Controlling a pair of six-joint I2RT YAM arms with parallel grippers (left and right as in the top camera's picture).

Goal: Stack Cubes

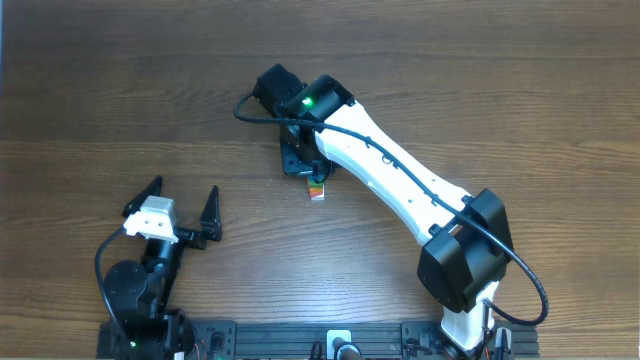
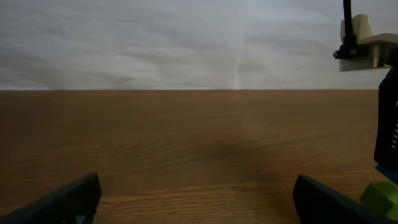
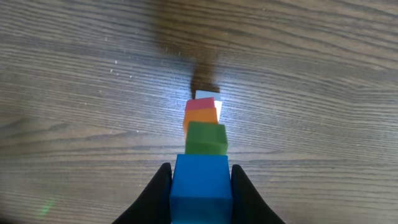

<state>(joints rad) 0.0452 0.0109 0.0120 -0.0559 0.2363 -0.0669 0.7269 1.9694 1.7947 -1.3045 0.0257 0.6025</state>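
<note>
A stack of cubes [image 1: 317, 190] stands at the table's middle. The right wrist view looks down on it: a green cube [image 3: 206, 138] sits over an orange cube [image 3: 199, 119], a red cube [image 3: 200, 104] and a white cube [image 3: 207, 96]. My right gripper [image 3: 200, 171] is shut on a blue cube [image 3: 200, 186] directly over the green one; whether the two touch I cannot tell. In the top view the right gripper [image 1: 305, 160] hangs over the stack. My left gripper [image 1: 180, 208] rests open and holds nothing at the near left. The green cube [image 2: 382, 196] also appears in the left wrist view.
The wooden table [image 1: 500, 90] is bare all around the stack. The right arm [image 1: 400, 185] stretches diagonally from the bottom right to the middle. A white wall [image 2: 186, 43] stands behind the table's far edge.
</note>
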